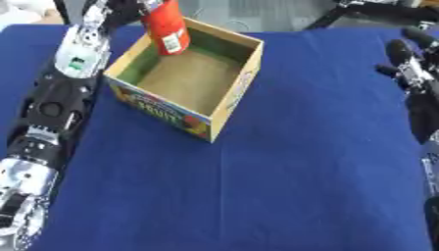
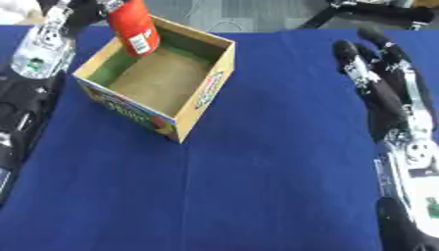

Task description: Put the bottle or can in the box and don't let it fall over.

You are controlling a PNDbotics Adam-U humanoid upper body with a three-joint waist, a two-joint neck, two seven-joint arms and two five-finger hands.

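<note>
Left hand (image 1: 129, 11) curled round red can (image 1: 166, 27), held above box (image 1: 230, 100); probably light, rigid, slippery; best gripped mid-body.

I see a red can (image 1: 167, 27) with a white label. The box (image 1: 225, 100) is tan cardboard, green on its inner walls, with colourful fruit print in red, yellow and blue outside. My tablecloth (image 1: 283, 176) is plain deep blue. Both arms are black and silver.
</note>
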